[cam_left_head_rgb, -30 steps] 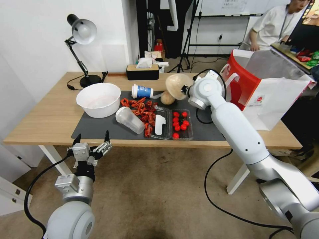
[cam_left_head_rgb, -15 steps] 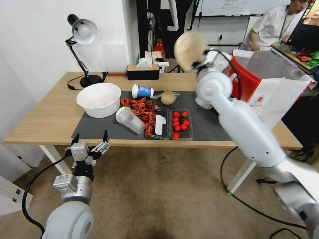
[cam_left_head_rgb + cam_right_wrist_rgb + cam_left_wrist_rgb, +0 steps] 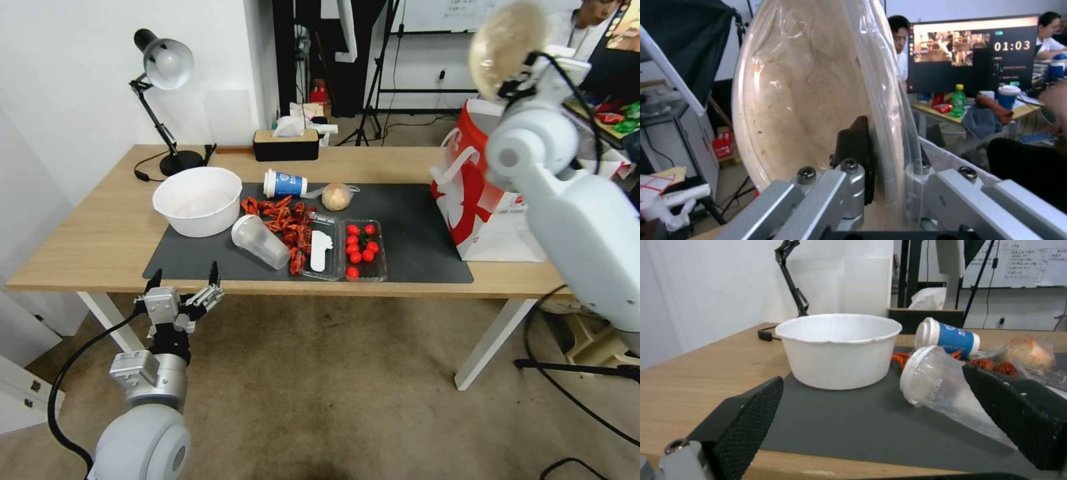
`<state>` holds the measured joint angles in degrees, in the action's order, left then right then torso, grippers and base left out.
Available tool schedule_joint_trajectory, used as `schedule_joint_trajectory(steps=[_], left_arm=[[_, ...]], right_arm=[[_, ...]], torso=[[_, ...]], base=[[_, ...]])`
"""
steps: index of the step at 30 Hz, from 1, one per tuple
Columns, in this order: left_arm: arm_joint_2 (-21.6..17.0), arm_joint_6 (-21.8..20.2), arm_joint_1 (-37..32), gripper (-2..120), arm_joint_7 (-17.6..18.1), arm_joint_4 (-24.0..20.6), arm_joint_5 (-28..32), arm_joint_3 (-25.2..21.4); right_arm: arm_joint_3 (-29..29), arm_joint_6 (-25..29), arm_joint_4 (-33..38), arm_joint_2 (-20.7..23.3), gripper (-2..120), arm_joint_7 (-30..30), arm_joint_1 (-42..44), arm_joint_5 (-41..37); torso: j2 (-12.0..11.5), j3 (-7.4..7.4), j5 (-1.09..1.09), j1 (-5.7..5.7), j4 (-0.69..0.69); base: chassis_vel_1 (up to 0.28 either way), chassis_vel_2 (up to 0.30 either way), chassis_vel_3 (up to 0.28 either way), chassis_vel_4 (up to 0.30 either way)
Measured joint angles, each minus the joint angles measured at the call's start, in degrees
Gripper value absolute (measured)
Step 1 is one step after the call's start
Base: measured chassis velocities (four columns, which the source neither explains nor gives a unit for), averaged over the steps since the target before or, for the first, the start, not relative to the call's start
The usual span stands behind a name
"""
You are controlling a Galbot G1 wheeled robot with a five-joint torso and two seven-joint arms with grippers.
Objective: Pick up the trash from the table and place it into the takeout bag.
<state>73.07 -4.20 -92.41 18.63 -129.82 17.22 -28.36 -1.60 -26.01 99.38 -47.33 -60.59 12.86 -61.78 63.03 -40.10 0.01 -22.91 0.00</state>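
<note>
Starting nearest, we find the left gripper parked below the table's near edge, fingers spread wide and holding nothing, open floor around it. On the dark mat we note the clear plastic cup lying on its side, the white bowl to its left, then the paper cup and wrapped tan ball farther back. Right of the cherry tomatoes the mat lies bare up to the takeout bag, standing at the table's right end. Above the bag, the right gripper is clamped on the rim of the clear lidded bowl, held on edge.
</note>
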Motion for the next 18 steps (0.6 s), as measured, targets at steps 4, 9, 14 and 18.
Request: schedule_joint_trajectory(steps=[4,9,14,18], left_arm=[[0.09,-0.05,0.07,100,0.0,0.02,-0.08,0.17],[0.48,-0.12,-0.03,100,0.0,-0.05,-0.58,0.47],[0.48,-0.12,-0.18,100,-0.01,-0.2,-0.76,0.45],[0.28,-0.17,-0.2,100,-0.02,-0.51,-0.79,0.37]], right_arm=[[-0.22,-0.24,0.17,0.97,3,-0.06,0.39,-1.6],[-0.93,-0.73,0.34,1.4,3,-0.21,2.29,-2.54],[-1.27,-1.0,0.73,1.42,3,-0.27,3.55,-2.53],[-1.41,-1.05,0.95,1.58,14,-0.29,3.94,-2.43]], torso=[[0.0,0.0,0.0,0.0,0.0],[0.0,0.0,-0.01,0.0,0.01],[0.0,0.0,-0.01,0.0,0.0],[0.0,0.0,-0.01,0.0,0.01]], base=[[0.0,0.0,0.0,0.0],[0.0,0.0,0.0,0.0],[0.0,0.0,0.0,0.0],[0.0,0.0,0.0,0.0]])
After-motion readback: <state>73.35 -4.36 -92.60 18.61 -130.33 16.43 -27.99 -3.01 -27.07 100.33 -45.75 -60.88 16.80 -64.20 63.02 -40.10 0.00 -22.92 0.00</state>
